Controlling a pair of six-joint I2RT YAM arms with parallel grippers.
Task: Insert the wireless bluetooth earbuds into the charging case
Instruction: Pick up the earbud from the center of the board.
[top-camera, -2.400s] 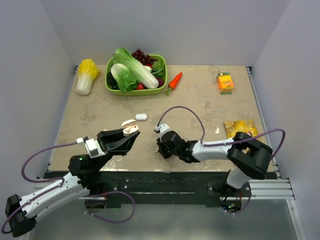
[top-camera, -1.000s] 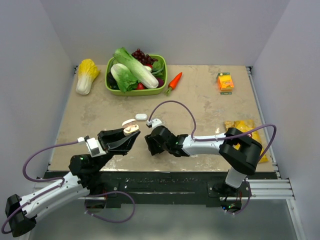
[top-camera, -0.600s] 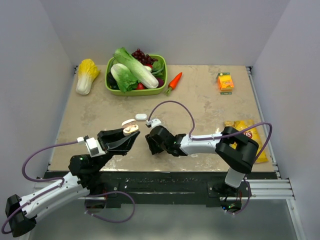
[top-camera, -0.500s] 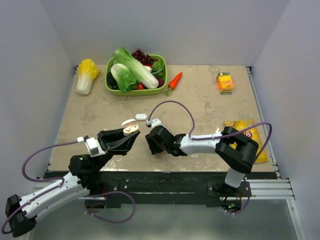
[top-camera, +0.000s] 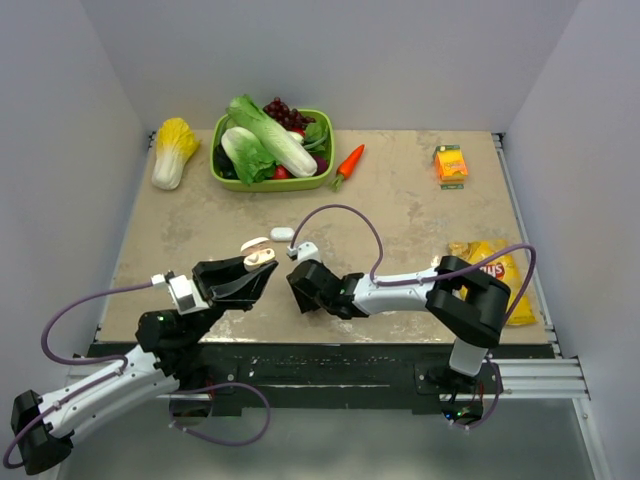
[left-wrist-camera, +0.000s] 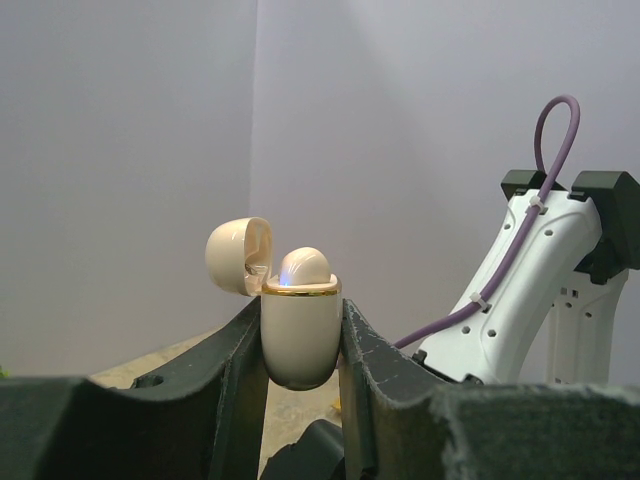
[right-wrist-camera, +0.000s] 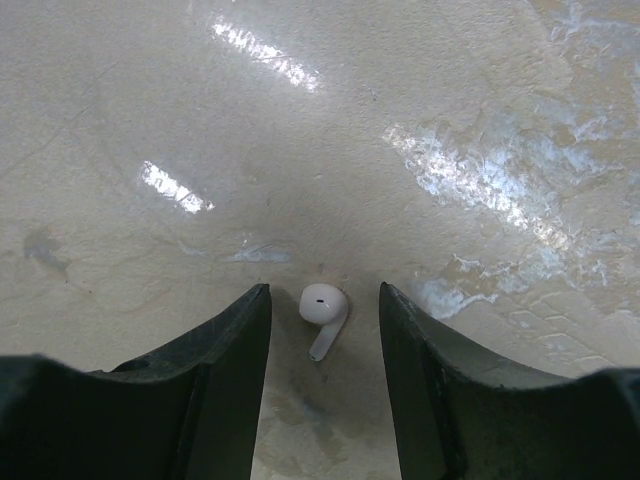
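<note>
The right gripper (right-wrist-camera: 323, 292) has been brought nearer the left gripper (top-camera: 262, 264), which is clamped on the open case (left-wrist-camera: 299, 340). An earbud (right-wrist-camera: 322, 305) now lies untouched between the right gripper's parted jaws, so a grasp seems ready.

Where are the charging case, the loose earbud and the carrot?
charging case (left-wrist-camera: 300, 345), left wrist view, its lower body
earbud (right-wrist-camera: 321, 303), right wrist view, its round head
carrot (top-camera: 351, 160), top view, its orange middle
</note>
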